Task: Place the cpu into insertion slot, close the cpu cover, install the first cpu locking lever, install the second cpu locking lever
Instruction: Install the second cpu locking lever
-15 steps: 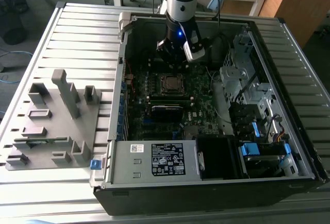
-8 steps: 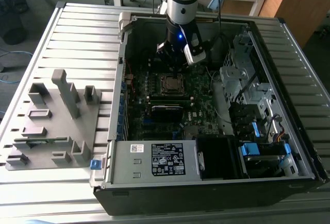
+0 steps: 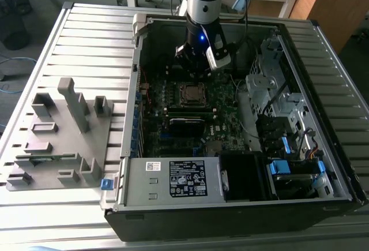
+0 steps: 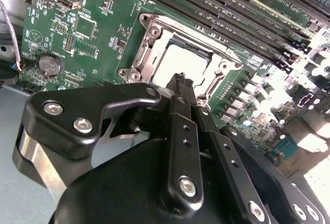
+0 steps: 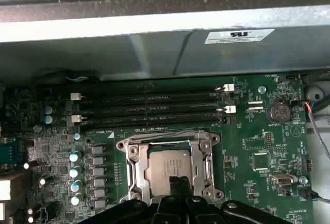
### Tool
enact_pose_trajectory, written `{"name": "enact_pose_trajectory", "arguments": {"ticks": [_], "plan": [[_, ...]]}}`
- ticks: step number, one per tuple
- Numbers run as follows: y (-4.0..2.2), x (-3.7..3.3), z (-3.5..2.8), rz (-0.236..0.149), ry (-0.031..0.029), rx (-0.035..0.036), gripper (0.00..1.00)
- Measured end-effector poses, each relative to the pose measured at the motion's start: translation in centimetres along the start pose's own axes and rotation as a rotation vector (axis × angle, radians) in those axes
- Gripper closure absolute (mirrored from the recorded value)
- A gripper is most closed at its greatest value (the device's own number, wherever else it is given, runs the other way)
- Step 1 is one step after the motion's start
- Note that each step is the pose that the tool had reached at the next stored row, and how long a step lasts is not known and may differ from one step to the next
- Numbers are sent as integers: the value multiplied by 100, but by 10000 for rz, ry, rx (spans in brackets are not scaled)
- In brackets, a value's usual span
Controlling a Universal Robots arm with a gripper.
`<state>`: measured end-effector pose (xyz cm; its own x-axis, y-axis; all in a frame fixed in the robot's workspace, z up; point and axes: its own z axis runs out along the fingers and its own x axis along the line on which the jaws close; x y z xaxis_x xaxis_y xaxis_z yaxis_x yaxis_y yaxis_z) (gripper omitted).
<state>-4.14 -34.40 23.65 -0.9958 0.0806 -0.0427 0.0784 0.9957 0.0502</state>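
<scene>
- Your gripper hangs inside the open computer case, just above the insertion slot; its fingers are pressed together, holding nothing.
- The cpu already sits flat in the slot, silver top showing in both wrist views.
- The cpu cover looks folded down around the chip, its frame lying flat on all sides, so you're judged to be at the lever stage.
- You can't tell whether either locking lever is latched; a thin wire bar runs along the frame's far side.
- Next move calls for a fine push on a thin lever right beside the chip, with no slipping onto the memory slots.
- The case holds the green motherboard and, in the exterior view, a drive bay with blue tabs.
</scene>
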Motion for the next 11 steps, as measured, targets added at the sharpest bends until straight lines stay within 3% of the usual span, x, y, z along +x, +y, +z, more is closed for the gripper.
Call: {"name": "enact_pose_trajectory", "arguments": {"ticks": [2,11], "plan": [[3,-2,-62,0,1,3,89],[3,-3,-73,0,3,7,89]]}}
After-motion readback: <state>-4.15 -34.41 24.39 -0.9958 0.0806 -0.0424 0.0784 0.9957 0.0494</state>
